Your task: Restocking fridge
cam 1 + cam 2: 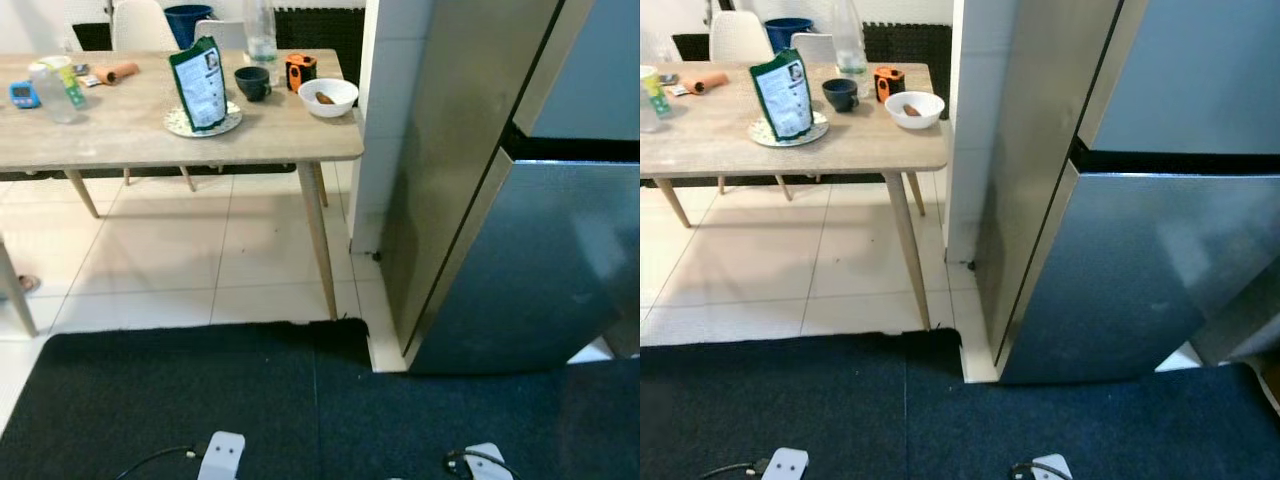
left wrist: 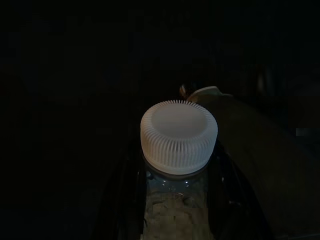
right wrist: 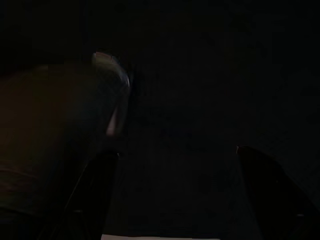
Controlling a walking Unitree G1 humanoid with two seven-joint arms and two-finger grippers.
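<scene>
2 left gripper (image 2: 175,200) fingers pinch a white-capped bottle (image 2: 178,137); right gripper (image 3: 175,200) spread.

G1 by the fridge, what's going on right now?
The robot stands on a dark mat facing the fridge, whose doors look closed. The left gripper holds a white-capped bottle between its fingers. The right gripper is open with nothing in it. A bag, bowl and cup sit on the table.
</scene>
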